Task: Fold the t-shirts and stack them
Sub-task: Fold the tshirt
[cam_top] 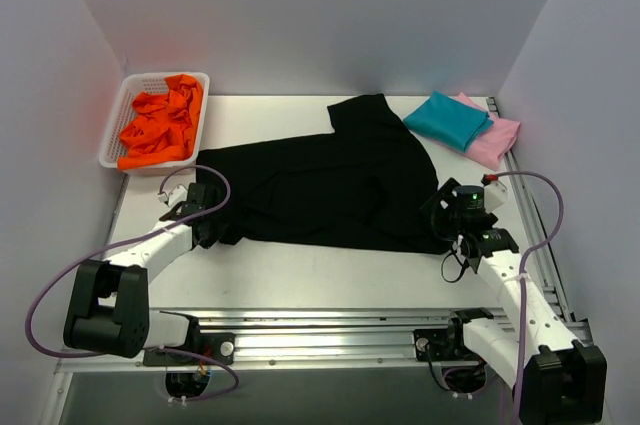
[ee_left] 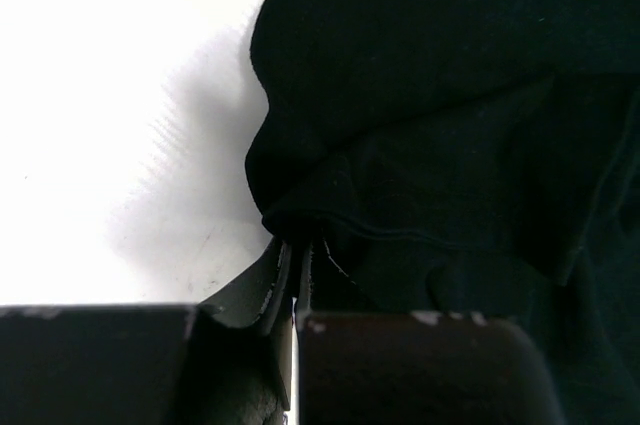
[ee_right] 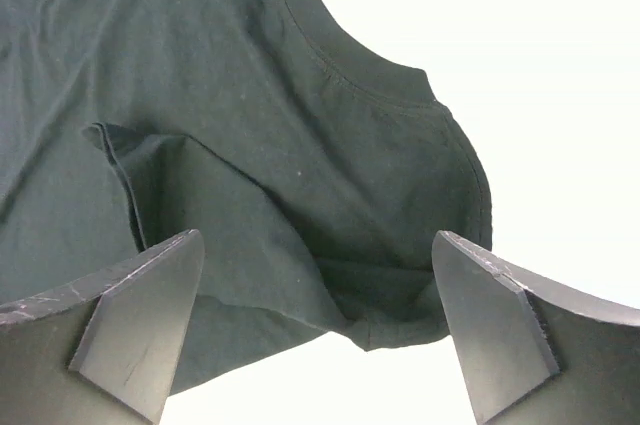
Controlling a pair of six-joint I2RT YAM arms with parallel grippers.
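The left jaws are pressed together, and their tips meet on a hemmed edge of the black t-shirt (ee_left: 450, 95). Dark fingers against dark cloth make it hard to tell how much fabric lies between them. In the left wrist view the shirt fills the area ahead and to the right of the tips and runs off the frame. Bare white desk (ee_left: 100, 95) shows to their left.

The right jaws stand wide apart and hold nothing. They straddle a rumpled corner of the same shirt, just beside its ribbed collar (ee_right: 350, 65). Cloth lies between and below the two fingers, and whether they touch it cannot be told. A folded-over flap sits near the left finger, and the rest of the garment is cut off at the frame's edge.

From above, the black shirt spreads across the desk between the two sets of jaws, creased and partly doubled over on itself. The left arm (cam_top: 150, 245) reaches one end and the right arm (cam_top: 510, 285) the other.

Beyond the right jaws, well apart from them, lies a folded teal t-shirt (cam_top: 447, 118). It rests on a pink t-shirt (cam_top: 497, 137) and covers part of it. Beyond the left jaws stands a white basket (cam_top: 113, 130) of crumpled orange cloth (cam_top: 160, 125), whose pieces cannot be told apart.
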